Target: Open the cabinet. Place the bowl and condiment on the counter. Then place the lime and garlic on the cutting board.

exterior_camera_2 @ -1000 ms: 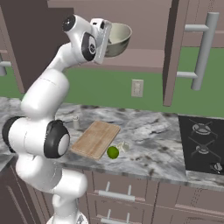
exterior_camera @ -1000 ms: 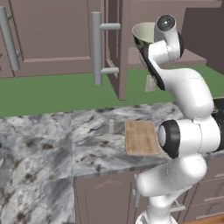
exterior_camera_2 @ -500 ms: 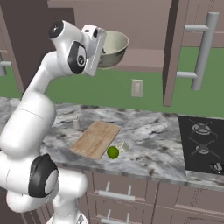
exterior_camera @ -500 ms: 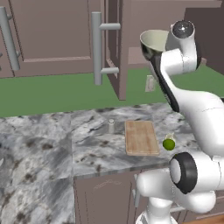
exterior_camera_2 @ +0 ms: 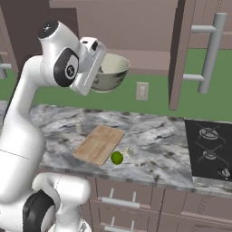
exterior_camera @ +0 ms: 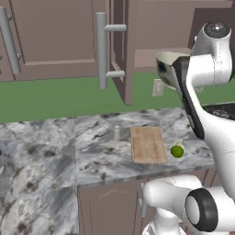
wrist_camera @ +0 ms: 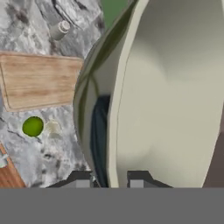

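Left base view: the cabinet point(exterior_camera: 69, 41) stands with one door point(exterior_camera: 124, 50) swung out edge-on toward the camera. The bowl point(exterior_camera: 169, 69) is held high in the air, in front of the open cabinet and well above the bench point(exterior_camera: 50, 151). The fingers point(exterior_camera: 176, 73) are clamped on its rim. On the bench, the condiment point(exterior_camera: 116, 132) stands upright just left of the cutting board point(exterior_camera: 148, 144). The lime point(exterior_camera: 177, 151) lies on the marble just off the board's right edge, with the garlic point(exterior_camera: 179, 142) close behind it.

Right base view: the bowl point(exterior_camera_2: 108, 73) hangs tilted at the end of the arm, above the cutting board point(exterior_camera_2: 99, 144) and apart from it. The fingers point(exterior_camera_2: 97, 70) grip its near wall. The condiment point(exterior_camera_2: 78, 126) stands beyond the board's far left corner. The lime point(exterior_camera_2: 117, 157) and garlic point(exterior_camera_2: 128, 152) rest on the bench point(exterior_camera_2: 158, 149) beside the board's near right corner, close together. A stove point(exterior_camera_2: 209, 149) sits at the right.

Hand view: the bowl point(wrist_camera: 170, 87) rim runs between the two fingers point(wrist_camera: 109, 180), one tip on the marbled outside, one on the cream inside. Beyond it lie the cutting board point(wrist_camera: 39, 81), the lime point(wrist_camera: 33, 126), the garlic point(wrist_camera: 52, 128) and the condiment point(wrist_camera: 59, 29).
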